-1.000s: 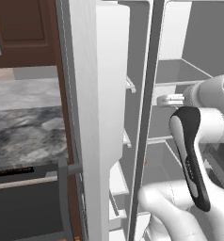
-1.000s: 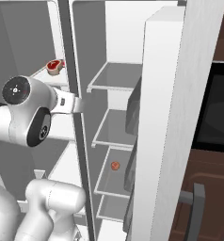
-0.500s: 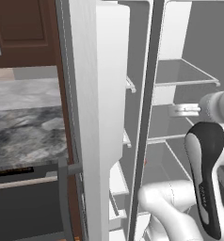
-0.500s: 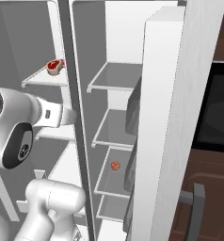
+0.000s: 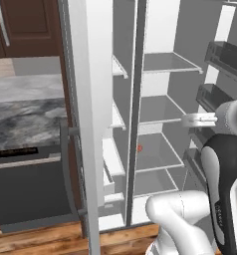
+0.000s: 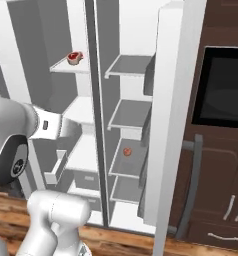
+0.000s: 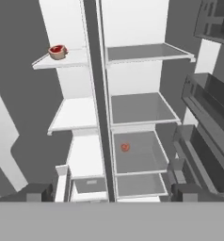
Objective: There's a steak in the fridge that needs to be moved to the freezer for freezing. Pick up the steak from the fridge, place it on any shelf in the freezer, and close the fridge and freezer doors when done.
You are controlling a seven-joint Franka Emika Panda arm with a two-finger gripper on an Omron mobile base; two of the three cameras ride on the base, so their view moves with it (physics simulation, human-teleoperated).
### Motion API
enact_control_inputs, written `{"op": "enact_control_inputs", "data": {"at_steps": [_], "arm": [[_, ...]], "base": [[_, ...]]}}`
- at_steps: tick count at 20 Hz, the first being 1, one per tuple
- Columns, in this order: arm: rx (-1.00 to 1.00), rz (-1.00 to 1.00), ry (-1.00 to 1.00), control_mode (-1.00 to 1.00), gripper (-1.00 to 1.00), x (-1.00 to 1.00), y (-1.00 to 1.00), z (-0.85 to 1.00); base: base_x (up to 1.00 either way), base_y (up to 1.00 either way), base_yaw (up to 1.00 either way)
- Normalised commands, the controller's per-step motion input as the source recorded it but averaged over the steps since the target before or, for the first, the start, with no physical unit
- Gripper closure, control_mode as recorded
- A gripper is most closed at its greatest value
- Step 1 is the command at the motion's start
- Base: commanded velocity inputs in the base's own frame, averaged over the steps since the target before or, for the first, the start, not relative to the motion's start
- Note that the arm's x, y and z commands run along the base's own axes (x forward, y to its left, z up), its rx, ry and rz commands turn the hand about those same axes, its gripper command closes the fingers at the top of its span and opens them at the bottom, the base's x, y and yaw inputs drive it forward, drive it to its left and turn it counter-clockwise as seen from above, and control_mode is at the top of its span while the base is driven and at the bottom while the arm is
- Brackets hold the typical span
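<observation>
The steak (image 7: 58, 51) lies on the top narrow white shelf (image 7: 62, 60) of the freezer (image 7: 76, 117), near that shelf's front left corner. In the right base view the same steak (image 6: 74, 57) sits on the uppermost shelf of the narrower compartment, flat, with its pale rim showing.

The gripper (image 7: 114, 192) is well apart from the steak. Its two dark fingertips (image 7: 38, 192) rise at the bottom of the hand view, set wide on either side of the unit's centre divider (image 7: 96, 94), with nothing between them; the pincer stands released. The steak is high and to the left of the fingertips in the hand view, with two lower freezer shelves between.

The fridge (image 7: 142, 113) stands to the right of the divider, with broad grey shelves. A small round orange-red ball (image 7: 125, 147) rests on the third fridge shelf (image 7: 142, 157), also seen in the left base view (image 5: 139, 148) and the right base view (image 6: 126, 152).

Both doors are open. The wider fridge door (image 7: 208, 122) carries dark bins on its inner face. The narrower freezer door (image 5: 88, 119) stands edge-on in the left base view, with a dark bar handle (image 5: 70, 174). The freezer drawers (image 6: 58, 167) below the shelves are shut.
</observation>
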Motion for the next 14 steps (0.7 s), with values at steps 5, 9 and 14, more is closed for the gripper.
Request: {"op": "enact_control_inputs", "data": {"at_steps": [5,9,14], "arm": [[0.0,0.0,0.0,1.0,-1.0,0.0,0.0,0.0],[0.0,0.0,0.0,1.0,-1.0,0.0,0.0,0.0],[0.0,0.0,0.0,1.0,-1.0,0.0,0.0,0.0]], "base": [[-0.45,-0.06,-0.03],[0.23,-0.38,-0.02],[0.35,-0.11,0.0]]}}
